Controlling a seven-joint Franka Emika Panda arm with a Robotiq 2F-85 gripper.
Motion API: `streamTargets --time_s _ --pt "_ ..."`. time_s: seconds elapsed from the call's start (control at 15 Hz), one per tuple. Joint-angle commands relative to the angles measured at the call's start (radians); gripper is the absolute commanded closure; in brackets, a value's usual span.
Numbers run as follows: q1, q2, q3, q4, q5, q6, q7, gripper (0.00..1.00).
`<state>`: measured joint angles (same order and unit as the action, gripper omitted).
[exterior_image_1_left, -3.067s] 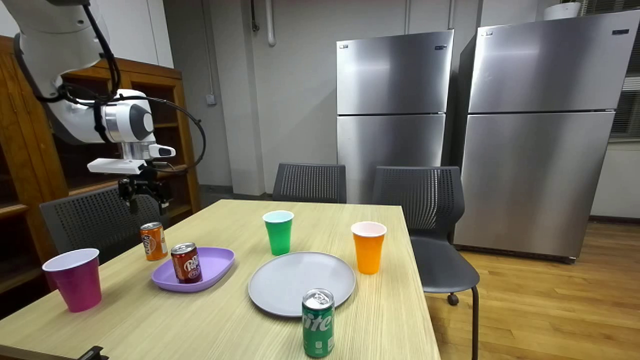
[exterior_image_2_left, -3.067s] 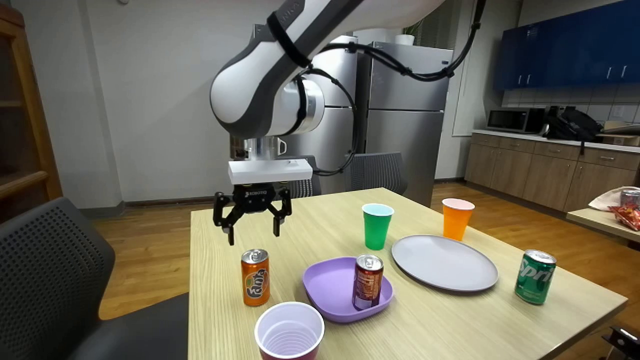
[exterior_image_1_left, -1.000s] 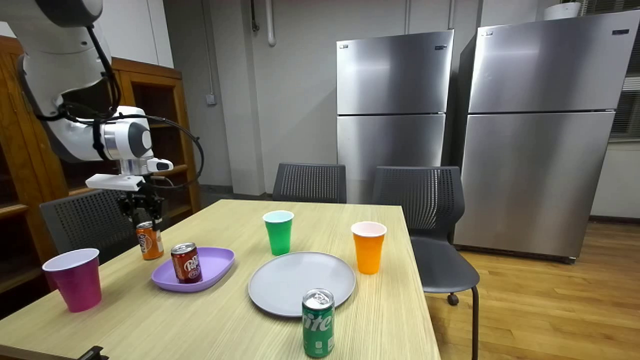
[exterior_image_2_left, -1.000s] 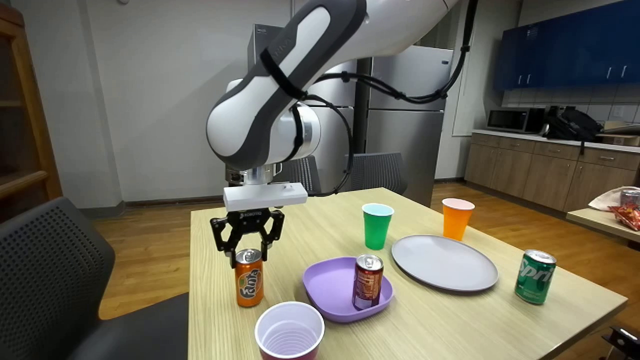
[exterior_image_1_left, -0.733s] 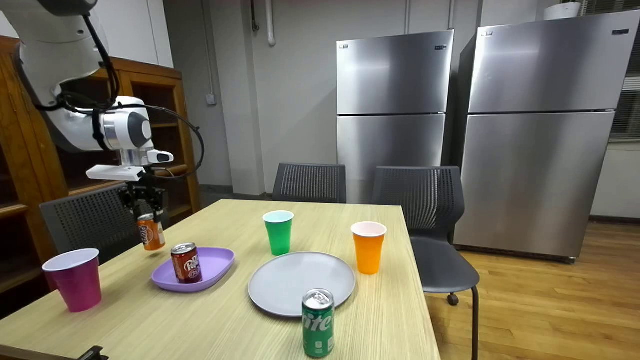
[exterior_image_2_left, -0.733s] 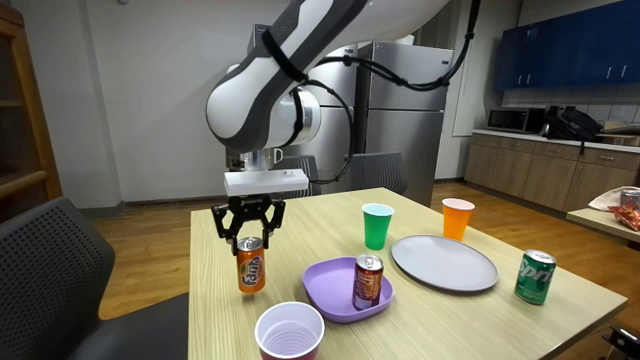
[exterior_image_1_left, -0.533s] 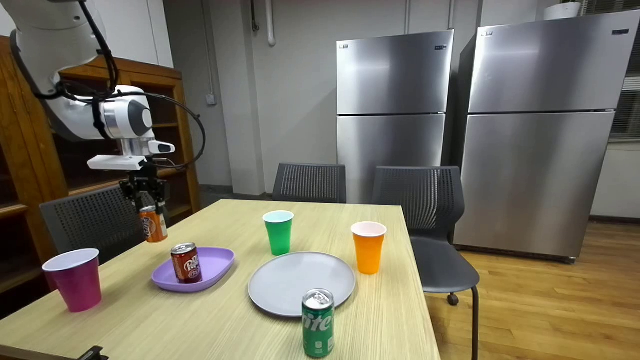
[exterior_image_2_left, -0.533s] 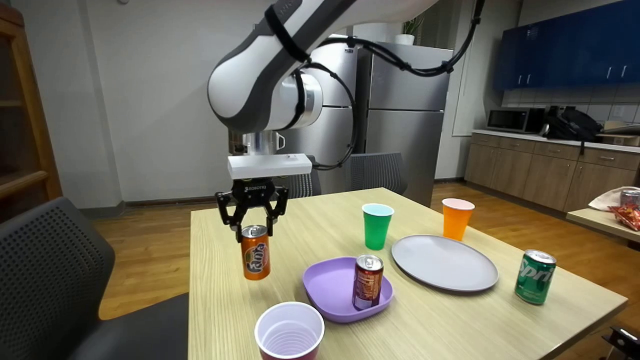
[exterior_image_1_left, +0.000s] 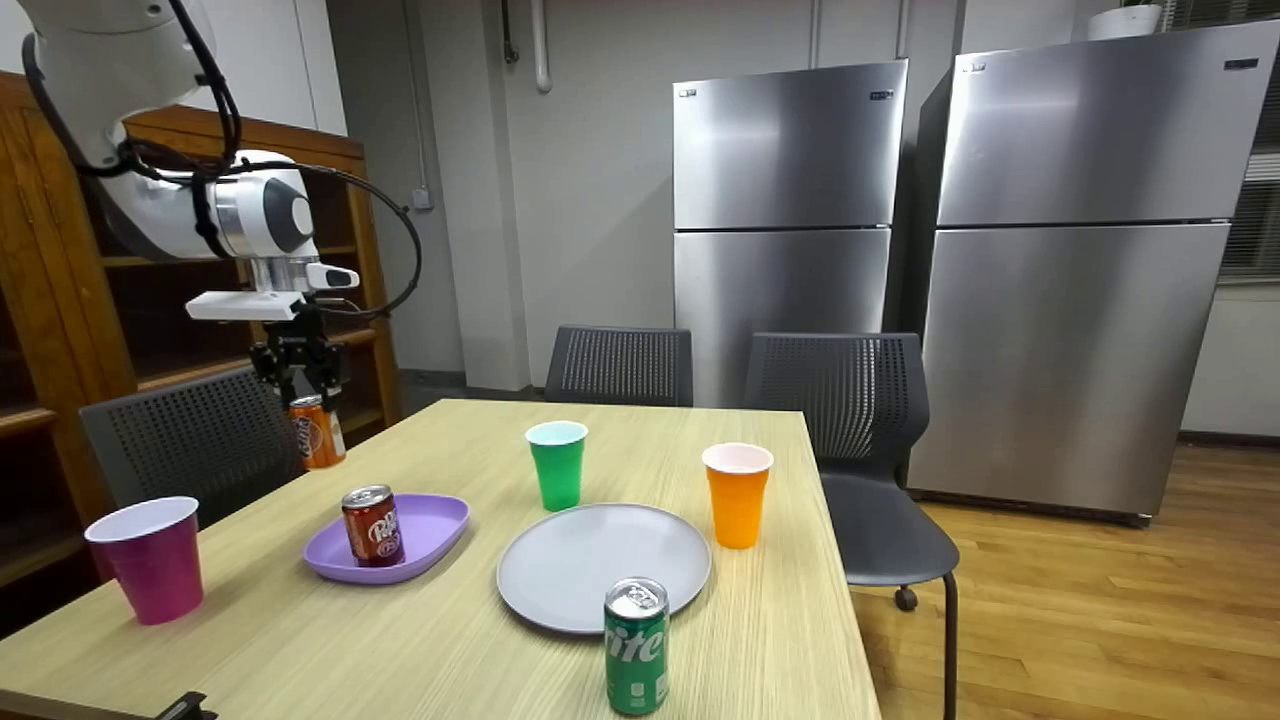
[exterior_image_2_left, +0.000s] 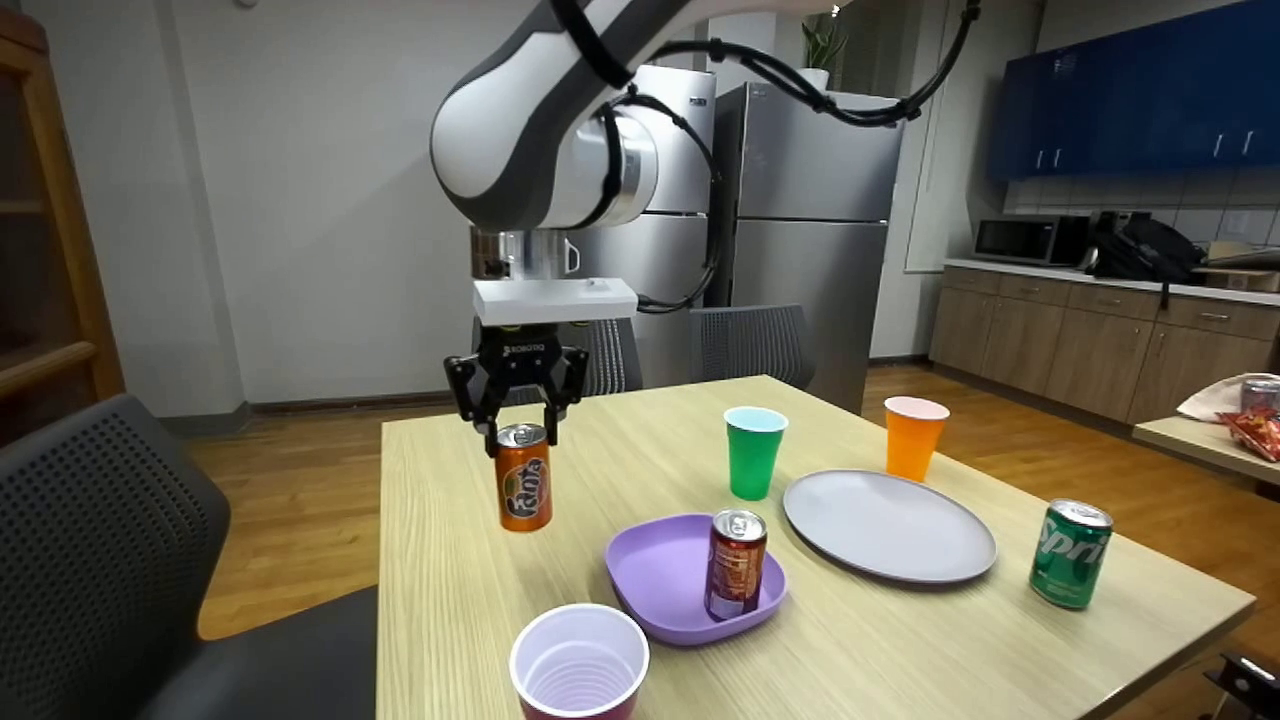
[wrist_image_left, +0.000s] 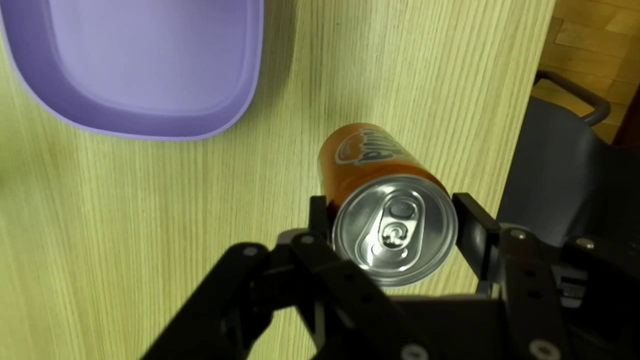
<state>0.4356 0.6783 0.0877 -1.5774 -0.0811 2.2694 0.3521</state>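
My gripper (exterior_image_2_left: 521, 440) is shut on the upper part of an orange Fanta can (exterior_image_2_left: 524, 490), one finger on each side. The can hangs upright above the table in both exterior views. In the wrist view its silver lid and orange side (wrist_image_left: 367, 150) show between the black fingers (wrist_image_left: 475, 235). To one side of it and lower down sits a purple dish (wrist_image_left: 150, 65). A dark red Dr Pepper can (exterior_image_1_left: 373, 530) stands in that dish, outside the wrist view. A magenta cup (exterior_image_1_left: 155, 570), white inside, stands near the dish.
A grey plate (exterior_image_2_left: 890, 530) lies farther along the table (exterior_image_2_left: 440, 580), with a green cup (exterior_image_2_left: 755, 460), an orange cup (exterior_image_2_left: 912, 445) and a green Sprite can (exterior_image_2_left: 1070, 555) around it. Dark chairs (exterior_image_2_left: 110, 560) stand at the table's edges.
About three seconds ago the gripper stood open above the Fanta can on the table. A second ago it was around the can's top; since then both have risen well off the table.
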Motion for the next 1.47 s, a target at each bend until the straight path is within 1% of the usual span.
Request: streamTargets --time_s 0.0,0.47,0.8,1.13,1.4 --pt "-0.038 -0.061 0.004 -0.085 -0.009 0.018 -0.045 0.62" --pt "-0.1 -0.104 -0.005 -0.175 -0.009 0.047 -0.092 0.62" --pt "-0.099 -0.142 -0.013 -0.22 -0.019 0.069 -0.07 0.62" --pt "-0.113 -0.131 0.0 -0.249 -0.007 0.115 -0.1 0.62" --pt "-0.111 -0.119 -0.005 -0.267 -0.01 0.154 -0.103 0.62"
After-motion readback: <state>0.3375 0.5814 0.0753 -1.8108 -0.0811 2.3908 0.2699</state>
